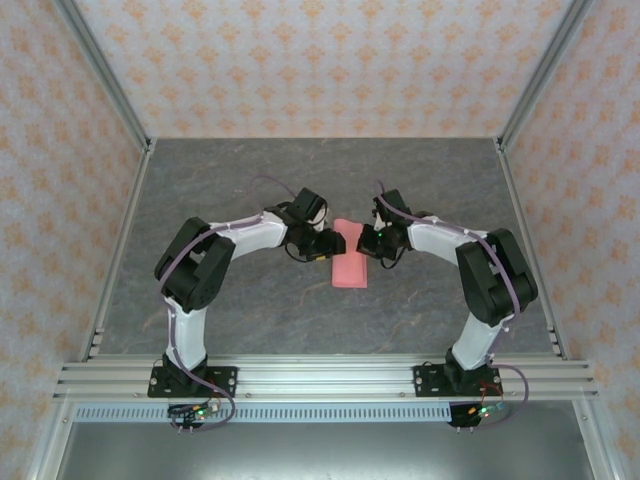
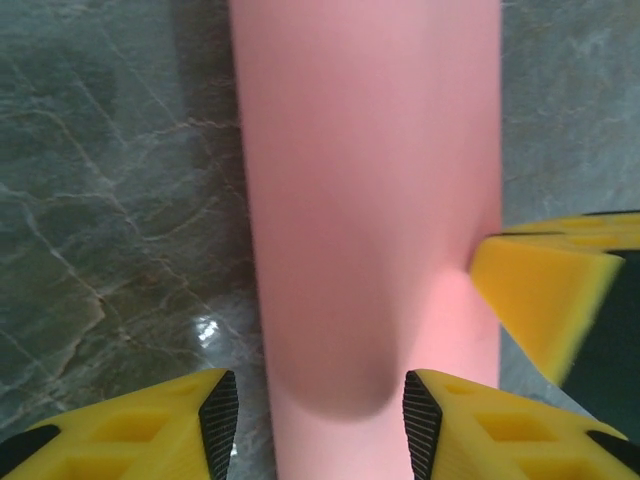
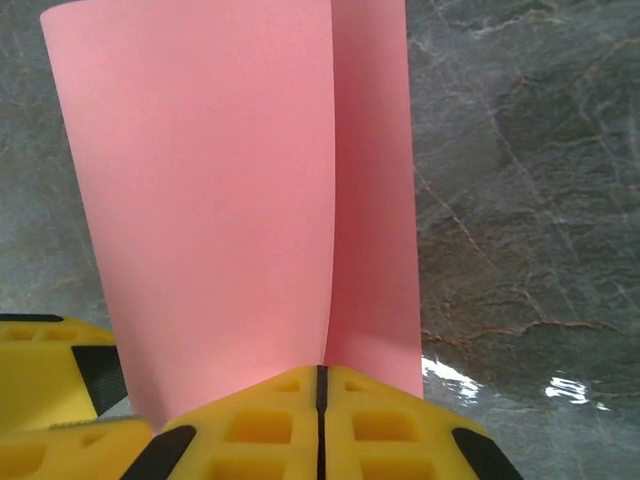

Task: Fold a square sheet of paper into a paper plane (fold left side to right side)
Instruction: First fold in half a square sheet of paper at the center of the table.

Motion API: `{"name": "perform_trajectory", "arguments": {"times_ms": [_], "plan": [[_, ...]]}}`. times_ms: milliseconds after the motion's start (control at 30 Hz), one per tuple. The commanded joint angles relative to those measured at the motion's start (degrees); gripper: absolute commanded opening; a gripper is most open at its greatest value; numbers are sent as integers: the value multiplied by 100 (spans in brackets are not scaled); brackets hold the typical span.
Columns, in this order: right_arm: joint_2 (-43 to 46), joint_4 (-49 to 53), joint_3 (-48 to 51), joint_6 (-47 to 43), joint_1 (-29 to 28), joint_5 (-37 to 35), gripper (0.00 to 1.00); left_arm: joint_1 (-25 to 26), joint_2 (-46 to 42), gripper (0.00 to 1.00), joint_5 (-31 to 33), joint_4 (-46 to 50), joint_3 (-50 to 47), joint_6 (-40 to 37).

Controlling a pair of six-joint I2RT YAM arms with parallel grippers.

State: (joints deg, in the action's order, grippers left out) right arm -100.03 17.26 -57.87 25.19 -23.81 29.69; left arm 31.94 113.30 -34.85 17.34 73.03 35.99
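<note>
The square sheet of paper, salmon pink, lies in the middle of the table, doubled over into a narrow strip with its fold still rounded. My right gripper is shut on the sheet where its two layers meet, at its right side. My left gripper is open, one finger on each side of the rounded fold, at the sheet's left side. A right finger touches the sheet's edge in the left wrist view. The paper plane is out of view.
The tabletop is dark grey marble-patterned, bounded by aluminium rails at the near edge and patterned walls on the other sides. Both arms arch inward towards the centre. A left finger shows at the lower left of the right wrist view.
</note>
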Motion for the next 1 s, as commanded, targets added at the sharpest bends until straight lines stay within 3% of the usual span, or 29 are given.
{"name": "perform_trajectory", "arguments": {"times_ms": [0,233,433,633,967], "plan": [[-4,190,-133,-93,35,-238,9,24,99,48,269,226,150,-13],[354,297,-106,-167,37,-482,17,54,254,41,230,188,185,14],[993,547,114,-187,108,-1142,37,83,309,41,224,191,218,5],[1465,712,316,-188,109,-1469,39,145,391,44,255,353,355,-74],[1597,818,320,-195,106,-1405,40,181,519,45,309,495,479,-109]]}}
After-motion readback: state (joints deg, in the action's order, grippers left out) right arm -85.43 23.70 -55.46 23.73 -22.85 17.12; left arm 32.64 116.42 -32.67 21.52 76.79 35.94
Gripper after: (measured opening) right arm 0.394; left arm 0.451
